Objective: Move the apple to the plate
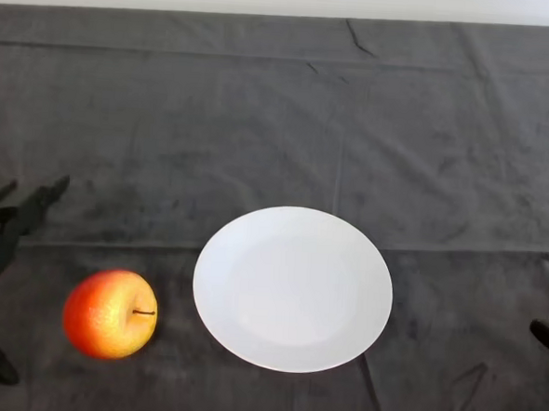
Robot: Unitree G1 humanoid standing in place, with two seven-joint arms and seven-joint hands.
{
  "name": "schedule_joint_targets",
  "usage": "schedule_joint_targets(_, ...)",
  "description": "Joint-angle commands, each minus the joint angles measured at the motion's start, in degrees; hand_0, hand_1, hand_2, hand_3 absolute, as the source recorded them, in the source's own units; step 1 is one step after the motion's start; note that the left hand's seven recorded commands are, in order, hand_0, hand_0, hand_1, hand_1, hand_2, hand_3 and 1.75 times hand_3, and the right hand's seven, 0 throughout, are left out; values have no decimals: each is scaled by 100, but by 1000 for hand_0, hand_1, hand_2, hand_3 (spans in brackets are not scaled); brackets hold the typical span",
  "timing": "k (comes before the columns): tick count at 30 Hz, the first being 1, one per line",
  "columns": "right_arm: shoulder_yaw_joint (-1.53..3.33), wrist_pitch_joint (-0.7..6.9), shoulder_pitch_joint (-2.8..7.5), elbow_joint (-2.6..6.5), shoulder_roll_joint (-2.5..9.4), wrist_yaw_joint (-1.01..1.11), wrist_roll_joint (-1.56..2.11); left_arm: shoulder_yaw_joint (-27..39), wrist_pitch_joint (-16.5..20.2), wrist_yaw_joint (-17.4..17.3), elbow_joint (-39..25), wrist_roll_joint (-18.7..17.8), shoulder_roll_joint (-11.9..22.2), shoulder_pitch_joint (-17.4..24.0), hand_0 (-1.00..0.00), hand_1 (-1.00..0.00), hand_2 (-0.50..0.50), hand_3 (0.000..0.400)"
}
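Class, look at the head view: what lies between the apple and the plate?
Nothing but bare dark cloth; the apple and the plate sit apart, seen in the head view.

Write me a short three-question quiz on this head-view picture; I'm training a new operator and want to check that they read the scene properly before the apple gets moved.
1. True or false: the apple already lies on the white plate.
2. Which way does the apple's stem point? A) towards the plate B) towards the left hand C) towards the far edge of the table
3. Fill in: the left hand sits at the view's ____ edge, apart from the apple.

Key
1. False: the apple rests on the dark cloth, just left of the plate and not touching it.
2. A
3. left; its fingers are spread and hold nothing.
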Motion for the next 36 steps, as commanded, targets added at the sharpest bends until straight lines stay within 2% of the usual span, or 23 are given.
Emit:
schedule_joint_targets(1,-53,193,158,167,142,30,133,-220,-95,-90,-5,118,-12,-267,0,0,0,0)
schedule_joint_targets(15,-60,199,159,165,147,34,126,-529,-386,50,179,386,-419,-450,0,0,0,0)
schedule_joint_targets(32,-61,200,159,165,147,35,125,-619,-909,90,684,417,-512,-622,0,0,0,0)
schedule_joint_targets(33,-61,200,159,165,147,35,125,-617,-931,93,719,414,-517,-636,-122,-94,-14,49)
schedule_joint_targets(34,-61,200,159,165,147,35,125,-614,-953,94,754,408,-520,-650,-294,-373,39,149)
schedule_joint_targets(35,-61,200,159,165,147,35,126,-609,-978,96,796,398,-523,-668,-361,-482,61,193)
schedule_joint_targets(36,-60,199,159,165,147,34,126,-602,-999,96,832,387,-525,-682,-749,-843,47,337)
